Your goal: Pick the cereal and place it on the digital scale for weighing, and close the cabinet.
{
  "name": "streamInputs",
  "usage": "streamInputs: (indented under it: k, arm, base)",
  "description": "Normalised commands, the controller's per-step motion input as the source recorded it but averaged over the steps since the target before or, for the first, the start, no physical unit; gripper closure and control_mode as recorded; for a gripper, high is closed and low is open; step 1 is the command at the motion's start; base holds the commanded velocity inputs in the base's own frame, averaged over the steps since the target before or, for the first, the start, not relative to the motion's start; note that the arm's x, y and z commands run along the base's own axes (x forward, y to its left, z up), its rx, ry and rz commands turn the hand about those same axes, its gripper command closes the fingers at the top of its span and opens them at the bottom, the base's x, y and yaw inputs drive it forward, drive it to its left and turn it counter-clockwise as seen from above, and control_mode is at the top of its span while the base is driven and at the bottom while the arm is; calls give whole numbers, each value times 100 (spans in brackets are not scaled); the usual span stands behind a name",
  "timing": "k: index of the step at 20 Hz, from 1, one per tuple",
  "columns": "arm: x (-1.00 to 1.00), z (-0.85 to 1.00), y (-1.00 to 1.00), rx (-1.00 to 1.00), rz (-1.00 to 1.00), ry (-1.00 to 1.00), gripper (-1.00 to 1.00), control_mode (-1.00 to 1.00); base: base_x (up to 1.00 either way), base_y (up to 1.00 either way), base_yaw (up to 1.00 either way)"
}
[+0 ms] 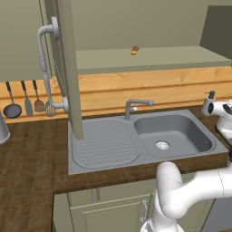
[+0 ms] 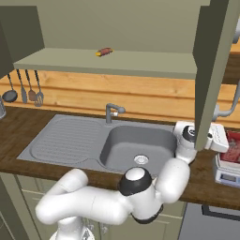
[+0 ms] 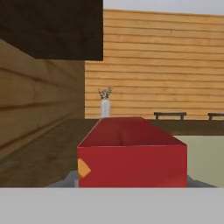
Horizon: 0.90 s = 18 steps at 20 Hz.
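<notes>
The cereal [image 2: 233, 151], a red box, lies flat on the digital scale [image 2: 227, 175] at the counter's right end. In the hand view the cereal [image 3: 131, 157] sits close ahead, with the grey edge of my gripper's hand below it. My gripper [image 2: 223, 139] is right beside the box, its hand partly behind the cabinet door, and its fingers show in the hand view, one on each side of the box. The cabinet stands open: its left door [image 1: 68, 68] and right door [image 2: 213, 70] swing out over the counter, each with a curved grey handle [image 1: 44, 68].
A small yellow-and-red item [image 1: 134, 50] lies on the cabinet shelf [image 2: 117, 63]. Below are the grey sink [image 1: 172, 133] with its faucet [image 1: 136, 106], and utensils [image 1: 27, 103] hanging on the wooden wall. A soap dispenser [image 1: 210, 96] stands behind my arm.
</notes>
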Motion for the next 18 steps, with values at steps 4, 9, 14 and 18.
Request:
streamInputs:
  k: [4, 9, 14, 18]
  arm:
    - [-16, -41, 0, -1, 0, 0, 100, -100]
    - [-40, -37, 0, -2, 0, 0, -100, -100]
    - [-10, -13, -2, 0, 0, 0, -100, -100]
    - [-9, -13, 6, -2, 0, 0, -100, -100]
  base:
    - [0, 0, 0]
    - [0, 0, 0]
    - [0, 0, 0]
    - [0, 0, 0]
